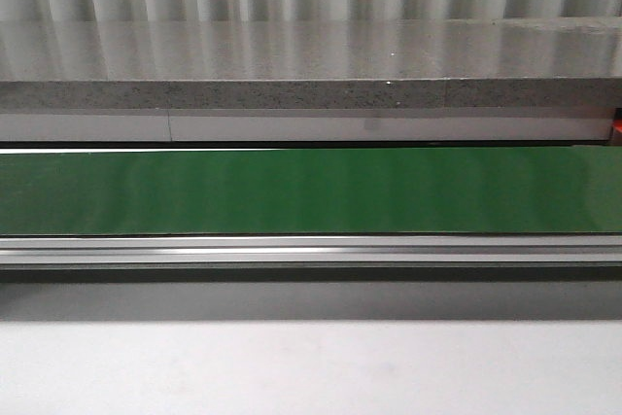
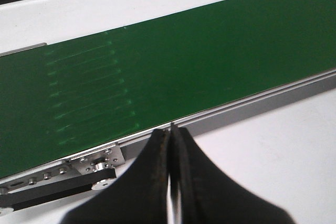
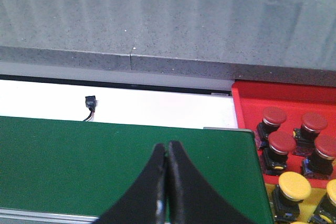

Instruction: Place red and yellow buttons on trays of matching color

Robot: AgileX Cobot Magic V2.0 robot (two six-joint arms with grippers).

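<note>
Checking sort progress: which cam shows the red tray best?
Right wrist view. The red tray sits past the end of the green belt, holding red buttons. The front view catches only a red sliver at its right edge; the left wrist view shows none of it.

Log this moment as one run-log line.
left pincer: shut, empty | right pincer: shut, empty | green conveyor belt: bare | red-capped buttons: red tray

Red buttons (image 3: 294, 140) stand upright in the red tray (image 3: 247, 103); yellow buttons (image 3: 299, 192) sit upright just beside them.
</note>
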